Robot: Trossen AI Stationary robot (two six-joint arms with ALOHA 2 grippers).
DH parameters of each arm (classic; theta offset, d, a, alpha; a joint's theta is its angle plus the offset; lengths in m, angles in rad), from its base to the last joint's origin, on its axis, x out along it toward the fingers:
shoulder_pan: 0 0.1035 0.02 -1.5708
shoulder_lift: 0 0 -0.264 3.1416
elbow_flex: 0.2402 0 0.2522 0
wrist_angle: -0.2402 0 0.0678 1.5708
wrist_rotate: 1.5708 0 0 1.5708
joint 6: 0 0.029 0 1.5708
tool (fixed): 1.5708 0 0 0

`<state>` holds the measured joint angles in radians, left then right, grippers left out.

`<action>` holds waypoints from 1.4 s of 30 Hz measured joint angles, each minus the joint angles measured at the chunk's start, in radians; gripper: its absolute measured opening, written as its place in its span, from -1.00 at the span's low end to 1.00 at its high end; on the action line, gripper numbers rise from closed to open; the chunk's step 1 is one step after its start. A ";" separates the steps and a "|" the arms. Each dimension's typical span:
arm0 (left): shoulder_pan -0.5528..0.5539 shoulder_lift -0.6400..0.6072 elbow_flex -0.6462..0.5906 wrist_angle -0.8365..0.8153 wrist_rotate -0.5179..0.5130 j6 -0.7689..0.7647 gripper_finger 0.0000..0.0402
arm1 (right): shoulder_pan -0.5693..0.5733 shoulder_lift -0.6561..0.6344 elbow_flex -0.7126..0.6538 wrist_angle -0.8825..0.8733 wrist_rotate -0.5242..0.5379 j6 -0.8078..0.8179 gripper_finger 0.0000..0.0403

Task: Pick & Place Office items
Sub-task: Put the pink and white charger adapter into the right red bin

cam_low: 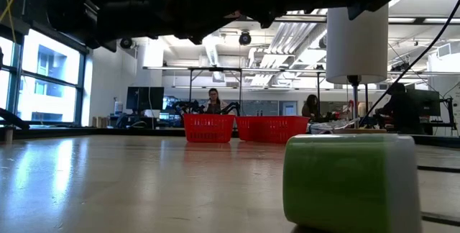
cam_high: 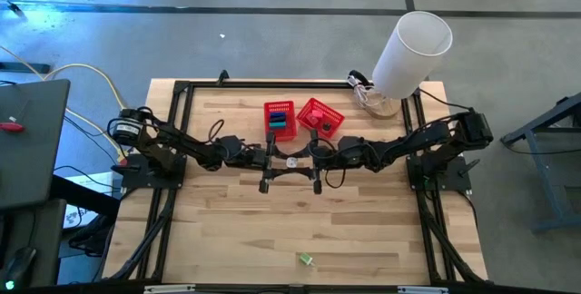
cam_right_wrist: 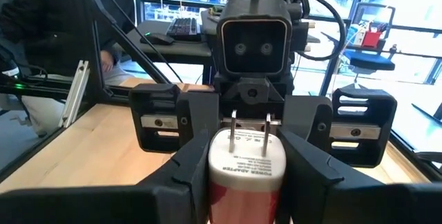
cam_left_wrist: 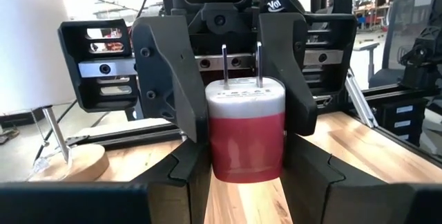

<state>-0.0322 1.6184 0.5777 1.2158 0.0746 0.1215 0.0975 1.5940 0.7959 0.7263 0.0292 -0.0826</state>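
Red-white power adapter (cam_left_wrist: 246, 137) | two prongs up | both hands gripping

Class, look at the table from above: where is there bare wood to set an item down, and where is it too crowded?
Free: the wide wood between the meeting grippers and the green item near the front edge. Crowded: mid-table, where the left gripper and right gripper both clamp the red-white adapter, the two red baskets just behind, and the white cylinder in the far right corner.

Open-plan lab, wooden bench (cam_high: 272, 212), monitors (cam_low: 141, 98), seated people (cam_low: 213, 101), exposed ceiling ducts (cam_low: 212, 49)
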 joint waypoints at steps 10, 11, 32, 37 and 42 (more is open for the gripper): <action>0.002 0.000 0.002 -0.038 0.002 -0.003 -0.17 | 0.000 0.001 -0.001 -0.018 -0.005 -0.009 -0.38; 0.001 0.000 0.002 -0.038 0.002 0.006 -0.10 | 0.001 0.001 -0.001 -0.018 -0.006 -0.010 -0.38; -0.094 -0.002 0.004 -0.088 -0.639 0.142 0.48 | 0.099 -0.083 -0.002 -0.034 0.464 -0.099 -0.38; -0.078 -0.002 0.005 -0.057 -0.634 -0.069 0.48 | 0.090 -0.083 -0.002 0.000 0.513 -0.085 -0.38; -0.050 -0.002 0.005 -0.064 -0.631 -0.165 0.48 | 0.074 -0.083 -0.002 -0.002 0.520 -0.022 -0.38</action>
<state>-0.0825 1.6169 0.5823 1.1518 -0.5567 -0.0436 0.1716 1.5108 0.7944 0.7240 0.5493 -0.1043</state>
